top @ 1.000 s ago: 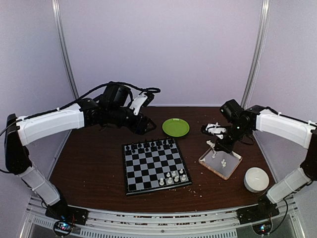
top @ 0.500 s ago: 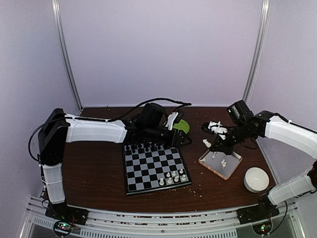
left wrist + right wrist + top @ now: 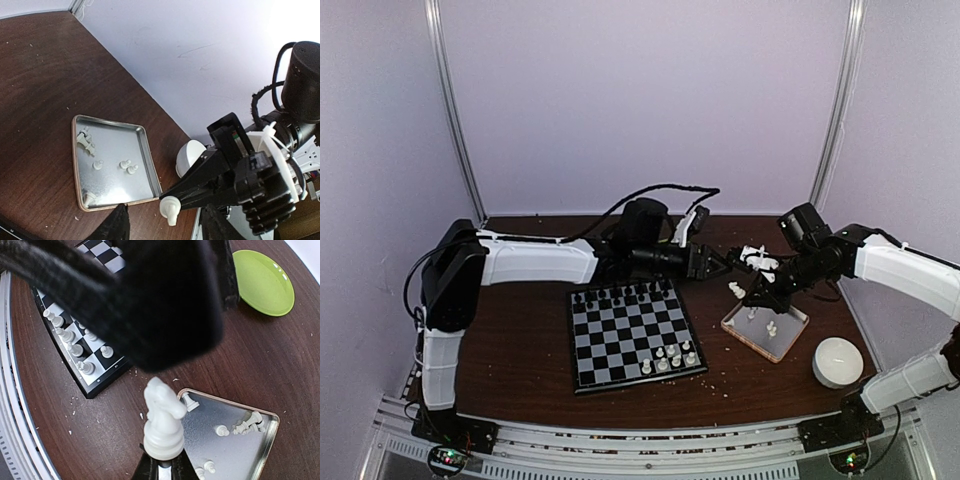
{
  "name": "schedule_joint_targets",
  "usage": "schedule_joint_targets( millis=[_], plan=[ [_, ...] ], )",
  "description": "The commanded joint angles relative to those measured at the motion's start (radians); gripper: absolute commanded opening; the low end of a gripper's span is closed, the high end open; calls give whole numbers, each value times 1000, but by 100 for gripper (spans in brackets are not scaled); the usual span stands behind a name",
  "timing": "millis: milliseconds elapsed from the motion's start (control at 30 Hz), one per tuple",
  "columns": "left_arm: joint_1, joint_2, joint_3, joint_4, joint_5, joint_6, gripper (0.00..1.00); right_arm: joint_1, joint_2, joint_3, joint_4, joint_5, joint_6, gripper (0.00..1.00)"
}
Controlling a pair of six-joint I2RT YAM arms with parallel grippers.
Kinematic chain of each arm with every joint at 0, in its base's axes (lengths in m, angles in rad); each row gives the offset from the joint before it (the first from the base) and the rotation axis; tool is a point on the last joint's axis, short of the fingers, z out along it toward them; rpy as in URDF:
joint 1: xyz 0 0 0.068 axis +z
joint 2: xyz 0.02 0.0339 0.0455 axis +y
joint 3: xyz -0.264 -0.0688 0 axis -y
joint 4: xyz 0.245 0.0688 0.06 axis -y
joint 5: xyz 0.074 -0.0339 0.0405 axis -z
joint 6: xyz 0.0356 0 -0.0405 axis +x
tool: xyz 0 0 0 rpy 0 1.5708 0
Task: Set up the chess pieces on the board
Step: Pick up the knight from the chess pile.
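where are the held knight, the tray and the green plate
knight (image 3: 162, 417), right wrist view, its body
tray (image 3: 117, 142), left wrist view, bare floor
green plate (image 3: 264, 282), right wrist view, its middle

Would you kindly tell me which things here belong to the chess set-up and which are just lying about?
Job: board, white pieces, knight in the right claw, tray of pieces.
Lying about: green plate, white round object.

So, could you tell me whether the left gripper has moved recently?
Yes. Seen from above, the left gripper has swung right, from behind the far edge of the board to beyond its far right corner.
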Motion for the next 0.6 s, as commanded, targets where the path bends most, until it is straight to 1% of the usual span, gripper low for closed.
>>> schedule_joint_targets(
  millis=[0,200,467,567],
  plan=[
    [-15,53,59,60,46,-46,51,-1,-7,0,18,-11,15,3],
    [-29,87,91,66,55,-56,46,-1,-18,-2,26,0,25,3],
    [-34,113,108,63,70,-72,33,-2,-23,-3,41,37,35,4],
    [-34,116,107,60,70,-79,30,-2,-29,-4,44,42,37,4]
  ],
)
